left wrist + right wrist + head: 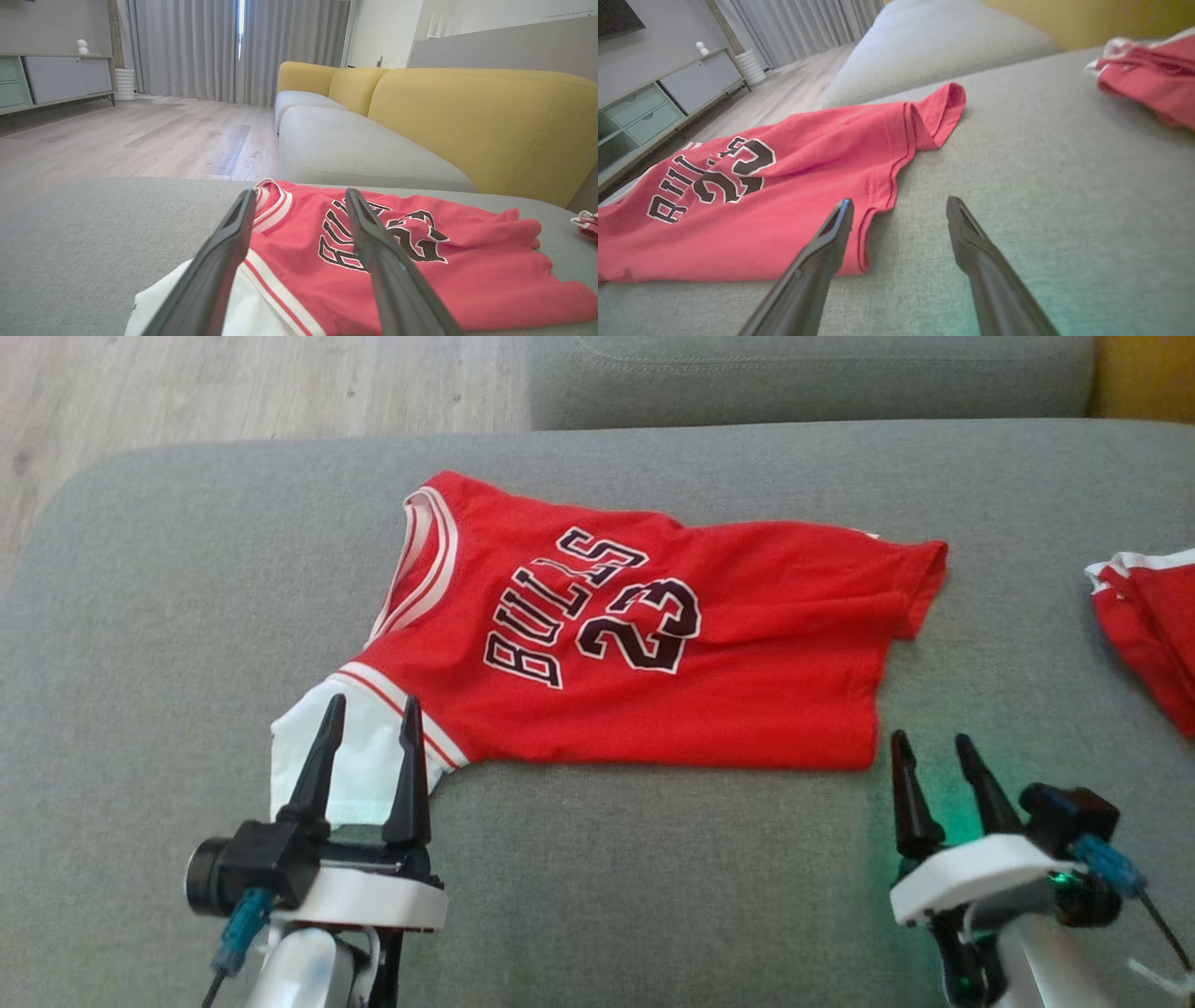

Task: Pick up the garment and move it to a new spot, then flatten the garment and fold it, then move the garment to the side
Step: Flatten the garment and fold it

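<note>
Red jersey (644,644) is lying spread across the grey cushion (653,896), the folding step seemingly beginning: left gripper (372,702) and right gripper (930,737), both wide and empty, are standing at its near corners, which next need pinching.

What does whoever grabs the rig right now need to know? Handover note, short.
Left hand: open, empty, fingers over the white corner at the neck end of the jersey.
Right hand: open, empty, beside the hem's near corner, over the grey cushion.
The jersey lies on that cushion, print up, mostly flat; the far hem corner is curled over. Second red garment sits at the robot's right.
Done: jersey looks placed and roughly flattened.
Left: smooth that corner, fold, move aside.
</note>
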Robot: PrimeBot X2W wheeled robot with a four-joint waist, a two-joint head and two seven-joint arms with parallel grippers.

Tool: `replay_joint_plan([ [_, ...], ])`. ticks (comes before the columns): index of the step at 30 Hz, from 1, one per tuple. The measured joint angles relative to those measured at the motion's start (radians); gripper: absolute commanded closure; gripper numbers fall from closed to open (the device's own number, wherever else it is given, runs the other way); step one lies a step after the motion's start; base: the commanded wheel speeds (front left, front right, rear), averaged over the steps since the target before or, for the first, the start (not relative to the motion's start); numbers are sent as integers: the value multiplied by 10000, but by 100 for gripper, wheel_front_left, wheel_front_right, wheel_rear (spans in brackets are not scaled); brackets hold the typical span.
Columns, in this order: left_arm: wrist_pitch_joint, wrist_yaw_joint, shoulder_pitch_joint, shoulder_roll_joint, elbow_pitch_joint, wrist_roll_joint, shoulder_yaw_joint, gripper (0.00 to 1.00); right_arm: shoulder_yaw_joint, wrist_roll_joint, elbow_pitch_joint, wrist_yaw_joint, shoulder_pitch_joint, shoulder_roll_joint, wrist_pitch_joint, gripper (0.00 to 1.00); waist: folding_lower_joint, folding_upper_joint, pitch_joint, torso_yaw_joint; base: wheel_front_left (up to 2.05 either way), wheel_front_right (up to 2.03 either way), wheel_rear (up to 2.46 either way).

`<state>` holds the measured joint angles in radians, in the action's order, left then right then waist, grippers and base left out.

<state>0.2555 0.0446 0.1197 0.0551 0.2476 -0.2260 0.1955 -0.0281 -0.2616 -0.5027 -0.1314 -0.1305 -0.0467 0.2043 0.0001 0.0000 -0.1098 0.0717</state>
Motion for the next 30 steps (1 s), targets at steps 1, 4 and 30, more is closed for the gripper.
replay_joint_plan([
  [1, 0, 8, 18, -12, 44, 2, 2, 0, -73, -211, -259, 0, -163, 2, -104, 0, 0, 0, -33, 41, 0, 0, 0],
  [4, 0, 86, 61, -23, 79, 96, 2, 0, -316, -911, -970, 0, -626, -2, -458, 0, 0, 0, -133, 152, 0, 0, 0],
  [30, 0, 81, -5, -63, 222, 38, -132, 0, -1797, -307, -715, -2, -1943, -328, 173, 100, -1, 0, 435, -15, 0, 0, 0],
])
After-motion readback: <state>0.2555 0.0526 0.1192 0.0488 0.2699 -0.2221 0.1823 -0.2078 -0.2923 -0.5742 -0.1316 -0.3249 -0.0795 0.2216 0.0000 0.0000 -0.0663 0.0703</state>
